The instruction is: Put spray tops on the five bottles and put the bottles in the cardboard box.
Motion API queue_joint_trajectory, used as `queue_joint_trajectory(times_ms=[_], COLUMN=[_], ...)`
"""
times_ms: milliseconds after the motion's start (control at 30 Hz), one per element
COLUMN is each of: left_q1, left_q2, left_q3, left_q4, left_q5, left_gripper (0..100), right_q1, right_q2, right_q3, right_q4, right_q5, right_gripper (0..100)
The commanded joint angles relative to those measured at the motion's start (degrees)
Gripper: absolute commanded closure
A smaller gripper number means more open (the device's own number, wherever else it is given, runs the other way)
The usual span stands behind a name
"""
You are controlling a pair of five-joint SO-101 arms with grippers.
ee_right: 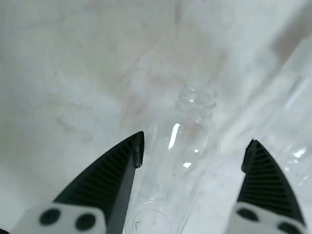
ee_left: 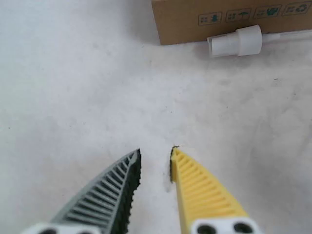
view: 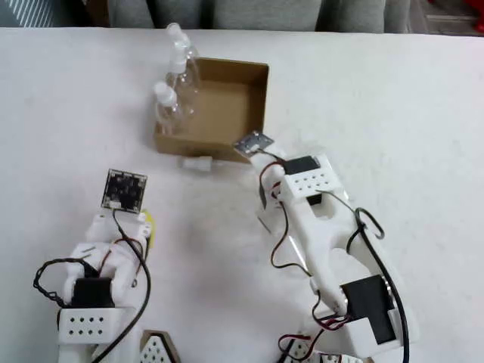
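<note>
Presently: uncapped clear bottle (ee_right: pixel 180 170) lying on bench (ee_right: pixel 58 73); long axis runs straight ahead of right claw (ee_right: pixel 195 144), neck farthest; that claw spread wide astride it, grasping nothing; left claw (ee_left: pixel 155 151) slightly parted, empty; spray top (ee_left: pixel 236 41) ahead of it, just beside cardboard box (ee_left: pixel 219 17).

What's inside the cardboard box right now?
Three clear bottles with white spray tops stand along its left side; brown floor shows beside them. The cardboard box wall hides their bases.
</note>
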Motion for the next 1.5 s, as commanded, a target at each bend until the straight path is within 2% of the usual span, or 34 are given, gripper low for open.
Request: queue_joint_trajectory(times_ms=[0, 300, 833, 933, 1100, 1167, 1333, 1467], left_q1=[0.1, 0.1, 0.1, 0.1, 0.1, 0.1, 0.4, 0.4], left_q2=[-0.7, -0.7, -0.7, -0.7, -0.7, -0.7, -0.7, -0.5], left_q3=[-0.2, -0.2, -0.2, -0.2, -0.2, -0.2, -0.7, -5.5], left_q4=[-1.8, -1.8, -1.6, -1.6, -1.6, -1.6, -1.7, 0.7], left_q5=[-0.4, -0.4, -0.4, -0.4, -0.4, -0.4, -0.3, 0.3], left_gripper=[88, 88, 88, 88, 88, 88, 88, 88], right_q1=[-1.8, -2.5, -1.0, 0.0, 2.5, 3.6, 6.5, 7.4], right_q2=[-1.5, -4.6, -1.6, -0.7, 1.3, 2.0, 2.2, 2.3], right_q3=[0.0, 2.8, 3.2, 2.3, 0.3, -0.7, -1.6, -1.4], right_q4=[1.6, -0.5, -4.9, -4.9, -4.7, -4.0, -3.6, -4.6], right_q5=[0.7, 0.7, 1.9, 2.3, 0.4, -1.1, -4.0, -5.1], right_gripper=[69.7, 69.6, 70.0, 77.5, 99.0, 96.7, 98.1, 98.1])
